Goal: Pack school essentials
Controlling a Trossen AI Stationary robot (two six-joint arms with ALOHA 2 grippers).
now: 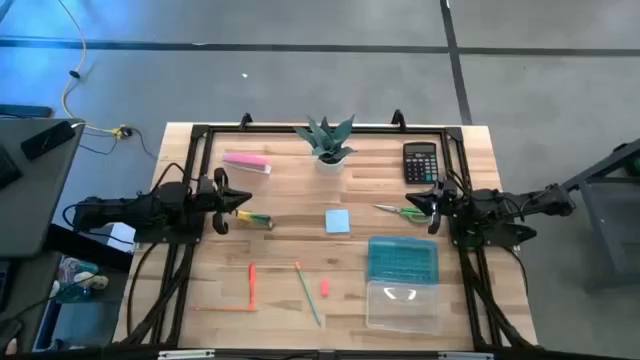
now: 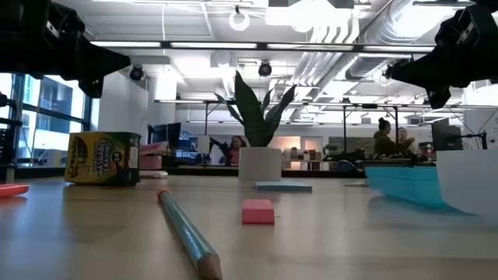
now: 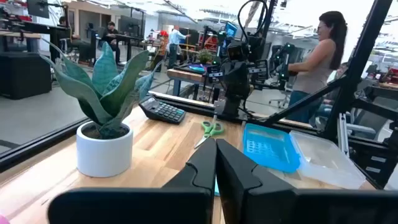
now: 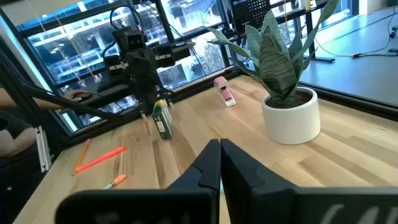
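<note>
The school essentials lie spread on the wooden table. Green-handled scissors [image 1: 402, 211] lie just off my right gripper [image 1: 430, 205]. A light blue notepad [image 1: 338, 221] lies flat mid-table. Two orange-red pens [image 1: 251, 285], a thin pencil [image 1: 308, 292] and a small red piece [image 1: 324, 288] lie near the front. A yellow-green crayon box [image 1: 255, 220] lies close to my left gripper [image 1: 243, 204]. A blue case [image 1: 403, 260] lies open, its clear lid [image 1: 402, 305] toward the near edge. Both grippers are shut and hover above the table, pointing at each other.
A potted plant [image 1: 328, 142] stands at the far middle. A pink bar [image 1: 246, 161] lies far left and a black calculator [image 1: 420, 162] far right. A black frame [image 1: 200, 131] runs round the table. People show in the room beyond.
</note>
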